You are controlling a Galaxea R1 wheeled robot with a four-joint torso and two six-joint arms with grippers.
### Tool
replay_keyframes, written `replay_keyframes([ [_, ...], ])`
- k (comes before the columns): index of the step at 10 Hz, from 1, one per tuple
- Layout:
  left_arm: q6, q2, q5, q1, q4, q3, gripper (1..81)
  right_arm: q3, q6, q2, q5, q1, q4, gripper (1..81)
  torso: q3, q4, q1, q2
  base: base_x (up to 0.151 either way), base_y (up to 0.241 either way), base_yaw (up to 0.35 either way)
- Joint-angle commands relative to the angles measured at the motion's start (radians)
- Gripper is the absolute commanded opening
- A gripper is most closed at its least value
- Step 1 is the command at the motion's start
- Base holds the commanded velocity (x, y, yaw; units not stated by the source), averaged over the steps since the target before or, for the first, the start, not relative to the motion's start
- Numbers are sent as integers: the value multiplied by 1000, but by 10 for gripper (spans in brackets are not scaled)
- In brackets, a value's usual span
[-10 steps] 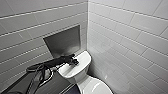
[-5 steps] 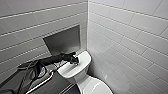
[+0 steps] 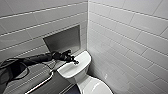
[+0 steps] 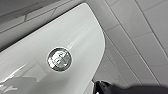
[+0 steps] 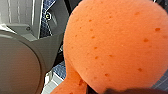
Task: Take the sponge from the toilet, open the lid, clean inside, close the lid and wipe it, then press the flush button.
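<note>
White tiled walls (image 3: 125, 37) meet in a corner around me, with a dark recessed niche (image 3: 63, 40) set into the one ahead. Below the niche stands the toilet (image 3: 80, 75). Its tank top (image 3: 82, 60) is flat and glossy, and the lid (image 3: 96, 88) is a smooth white surface at the lower edge of my head view. A metal grab bar (image 3: 37, 86) runs along the wall beside the tank. My left arm (image 3: 37, 58) reaches across from the left and my left gripper (image 3: 74, 61) hovers just over the tank top; I cannot tell whether its fingers are spread or closed. My right gripper (image 5: 125, 90) is clamped on the sponge (image 5: 115, 45), bright orange and pitted, looming close before that wrist camera, clear of any surface. The flush button (image 4: 59, 59), round with a shiny metallic rim, sits in the middle of the tank top, right beneath my left wrist.
</note>
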Motion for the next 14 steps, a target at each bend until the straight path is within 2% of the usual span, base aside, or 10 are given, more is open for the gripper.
replay_keyframes([
  [1,-4,-321,32,-23,4,402,10,-2,0,-10,-73,-6,4,10,0,0,0,0,0,0,0],
  [3,1,-427,31,117,60,524,10,-16,0,-6,-72,-20,2,10,0,0,0,0,0,0,0],
  [4,1,-448,31,211,99,566,10,-33,0,0,-72,-22,4,10,47,0,0,0,0,0,0],
  [5,1,-453,26,324,138,578,10,-54,0,9,-72,-20,4,10,54,0,0,0,0,0,0],
  [6,1,-450,0,442,193,570,10,-56,0,13,-73,-19,-1,10,72,0,0,0,0,0,0],
  [7,3,-441,-81,565,247,564,10,-50,0,13,-73,-16,-4,10,93,0,0,0,0,0,0],
  [8,1,-426,-147,674,305,550,10,-47,-1,15,-73,-16,-7,10,114,0,0,0,0,0,0],
  [11,3,-347,-234,895,397,457,10,-45,-4,18,-73,-12,-7,10,178,0,0,0,0,0,0],
  [13,4,-283,-322,1016,405,322,10,-56,-4,21,-73,-11,-7,10,217,0,-1,-1,0,0,0],
  [14,4,-246,-351,1064,405,258,10,-62,-4,21,-73,-8,-6,10,216,0,-2,-1,0,0,0],
])
